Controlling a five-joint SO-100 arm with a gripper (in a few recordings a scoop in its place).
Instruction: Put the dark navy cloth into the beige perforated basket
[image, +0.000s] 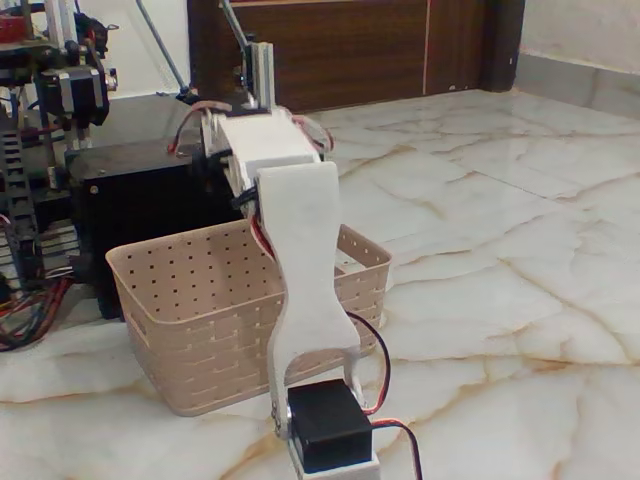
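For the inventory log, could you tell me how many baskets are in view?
1: the beige perforated basket on the marble floor, in front of the black box, behind the arm.

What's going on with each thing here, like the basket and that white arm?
beige perforated basket: upright on the marble floor, inside partly hidden from this angle.
white arm: bent over the basket's rim, reaching away from the camera.
black box: standing behind the basket.

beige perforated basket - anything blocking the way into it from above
Nothing visible blocks the rectangular beige perforated plastic basket: its top is open. The white arm crosses in front of its right half in the fixed view, hiding part of the inside, so that part cannot be checked. A glossy black box stands behind it.
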